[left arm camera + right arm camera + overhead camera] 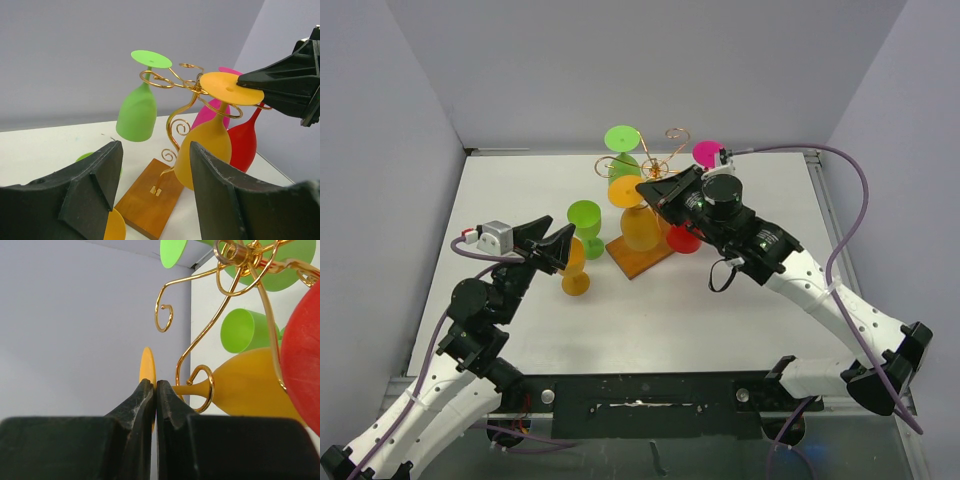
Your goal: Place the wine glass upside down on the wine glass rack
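1. Far-middle on the white table (740, 300): the wine glass rack (638, 262), thin gold wire curls rising from a central post on a brown wooden base.
2. Hung on that rack, upside down, foot up and bowl down: the orange wine glass (640, 228), stem threaded through a gold loop on the near side, bowl close beside the post.
3. Clenched edge-on at the rim of its flat foot: the right gripper (156, 386), jaws pressed nearly together on the thin orange disc, arm reaching in from the right.
4. Seen from the left wrist, that foot lying level on top of a gold curl, black fingertips on its right edge.
5. Also hanging inverted from other curls: a green glass (621, 140) on the far-left side, a pink glass (707, 153) on the far-right side, a red glass (682, 238) on the right, just beside the orange bowl.
6. Left of the rack, on the table: a second green glass (585, 215) and a second orange glass (576, 283), close together; both upright.
7. Just left of those two, raised above the table: the left gripper (155, 149), released, fingers half open and aimed toward the rack.
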Controlling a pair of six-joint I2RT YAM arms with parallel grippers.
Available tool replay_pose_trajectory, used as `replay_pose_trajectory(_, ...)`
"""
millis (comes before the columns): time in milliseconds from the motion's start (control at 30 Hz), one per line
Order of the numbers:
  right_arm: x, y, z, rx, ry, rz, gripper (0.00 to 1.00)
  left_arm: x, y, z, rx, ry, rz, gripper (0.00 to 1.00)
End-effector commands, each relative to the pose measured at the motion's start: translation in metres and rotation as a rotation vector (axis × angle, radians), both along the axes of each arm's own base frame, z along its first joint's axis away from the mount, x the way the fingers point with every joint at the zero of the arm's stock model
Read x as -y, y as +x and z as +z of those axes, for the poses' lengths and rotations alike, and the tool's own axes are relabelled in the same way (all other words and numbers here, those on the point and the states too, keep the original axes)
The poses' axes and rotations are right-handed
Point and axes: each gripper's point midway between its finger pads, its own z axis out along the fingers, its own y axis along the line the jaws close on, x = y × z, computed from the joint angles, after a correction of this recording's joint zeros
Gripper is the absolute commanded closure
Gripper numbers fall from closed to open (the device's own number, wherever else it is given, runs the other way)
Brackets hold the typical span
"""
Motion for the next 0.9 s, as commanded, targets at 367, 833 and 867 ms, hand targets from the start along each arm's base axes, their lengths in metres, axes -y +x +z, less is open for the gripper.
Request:
replay_pose_trajectory(367,0.025,-0.013,0.020,0.048,0.021,-0.043,1.00,-0.005,0.000,0.013,0.031,-0.043,0.016,0.46)
replay_pose_trajectory(833,0.028,-0.008,0.006,0.026,-0.026,-0.071,0.86,-0.005,0.000,0.012,0.027,-0.043,0.018,0.46)
replay_pose_trajectory(867,0.028,-0.008,0.006,0.025,-0.026,-0.071,0.85,-0.005,0.000,0.011,0.026,-0.043,0.018,0.47)
